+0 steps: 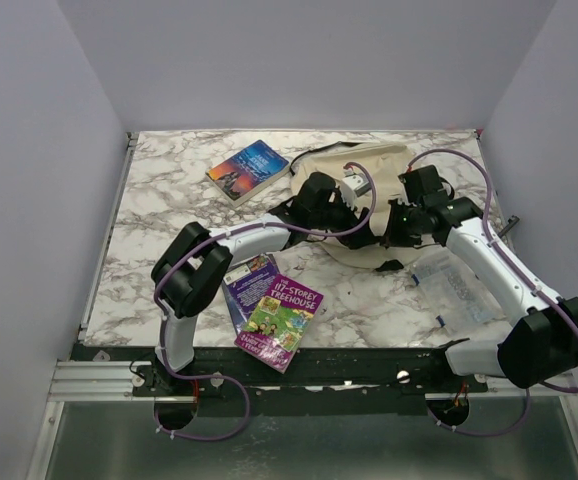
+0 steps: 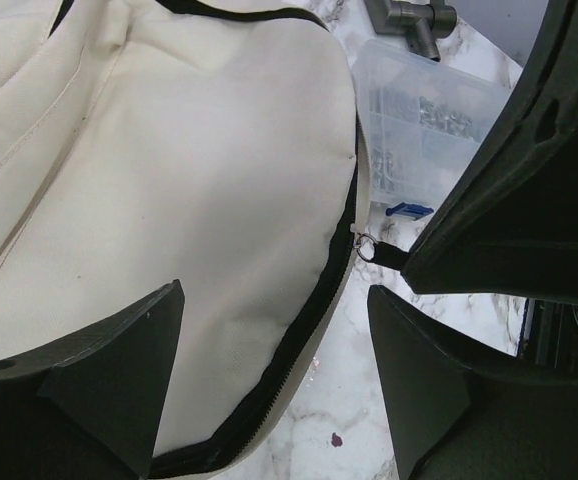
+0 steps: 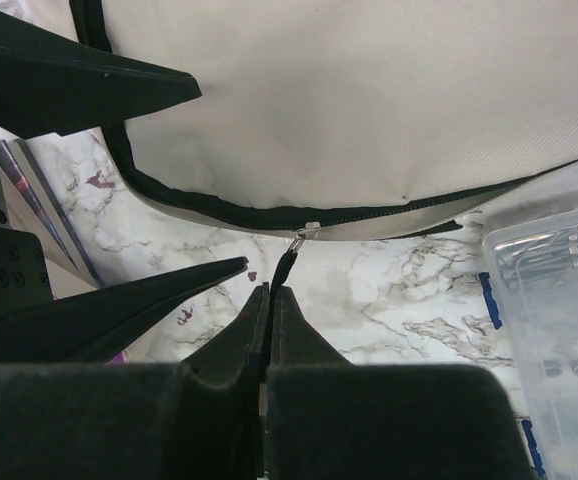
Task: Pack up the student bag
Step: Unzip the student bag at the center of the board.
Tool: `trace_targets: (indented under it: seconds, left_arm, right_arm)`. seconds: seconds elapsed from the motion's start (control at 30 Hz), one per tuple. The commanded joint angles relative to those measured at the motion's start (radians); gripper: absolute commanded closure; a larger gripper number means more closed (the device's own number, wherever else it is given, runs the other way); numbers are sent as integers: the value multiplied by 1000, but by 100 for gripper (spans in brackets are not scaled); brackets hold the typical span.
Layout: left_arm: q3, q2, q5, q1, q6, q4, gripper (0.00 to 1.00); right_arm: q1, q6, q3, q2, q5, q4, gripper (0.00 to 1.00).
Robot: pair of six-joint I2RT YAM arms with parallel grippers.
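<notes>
The cream student bag (image 1: 369,165) lies flat at the back middle of the marble table, its black zipper edge facing the arms. My left gripper (image 1: 347,205) hangs over the bag's near edge. In the left wrist view this gripper (image 2: 274,300) is open, its fingers straddling the zipper trim (image 2: 309,330) with bag fabric (image 2: 189,180) and bare table between them. My right gripper (image 3: 270,292) is shut on the black zipper pull (image 3: 287,265), just off the bag (image 3: 369,110). That pull (image 2: 387,257) also shows in the left wrist view.
A blue book (image 1: 248,170) lies at the back left of the bag. The Treehouse book (image 1: 281,318) rests on a purple book (image 1: 247,285) near the front edge. A clear plastic compartment box (image 1: 454,290) sits under the right arm, close to the bag (image 2: 419,120).
</notes>
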Motion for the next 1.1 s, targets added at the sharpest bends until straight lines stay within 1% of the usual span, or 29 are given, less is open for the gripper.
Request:
trace_targets:
  seconds: [0.0, 0.1, 0.17, 0.2, 0.23, 0.3, 0.37, 0.4, 0.43, 0.47, 0.5, 0.53, 0.57, 0.63, 0.7, 0.9, 1.07]
  left_arm:
    - [6, 22, -12, -2, -1, -10, 24]
    - [19, 37, 1, -1, -3, -30, 25]
    - [32, 49, 18, -3, -4, -38, 28]
    - [39, 55, 23, -2, -6, -43, 32]
    - [42, 57, 23, -2, -9, -46, 38]
    - [36, 49, 4, -2, -9, -47, 59]
    - [20, 29, -28, 5, -8, -48, 74]
    - [13, 17, -32, 12, -9, -48, 77]
    - [5, 0, -38, 22, -12, -48, 83]
    - [-5, -20, -49, 32, -22, -48, 86]
    - [-13, -37, -55, 42, -33, -49, 92]
    - [-20, -56, -45, 57, -47, -52, 94]
    - [-28, -72, -31, 69, -59, -52, 100]
    - [-54, -111, -13, 91, -78, -54, 100]
    - [-91, -153, -6, 106, -81, -55, 100]
    - [-181, -286, -15, 121, -39, -57, 100]
    - [-193, -358, 10, 142, -35, -58, 100]
  right_arm:
    - [7, 11, 54, -9, -24, -25, 99]
    - [7, 12, 56, -13, -28, -21, 99]
    - [6, 10, 60, -8, -29, -22, 99]
    - [7, 8, 59, -5, -31, -21, 99]
    - [7, 8, 59, -3, -32, -20, 99]
    - [7, 5, 61, -2, -29, -27, 99]
    - [7, 6, 56, 0, -6, -37, 99]
    - [7, 13, 53, 2, 29, -48, 99]
    - [7, 24, 50, 8, 64, -68, 99]
    - [7, 36, 46, 18, 143, -86, 99]
    - [7, 51, 46, 32, 202, -111, 99]
    - [7, 77, 46, 43, 272, -131, 100]
    - [7, 108, 41, 50, 342, -146, 100]
    - [5, 166, 34, 50, 458, -157, 99]
    - [-1, 183, 22, 49, 513, -132, 99]
    - [-78, 213, 22, 120, 568, -89, 99]
    - [-187, 189, -21, 146, 543, -24, 99]
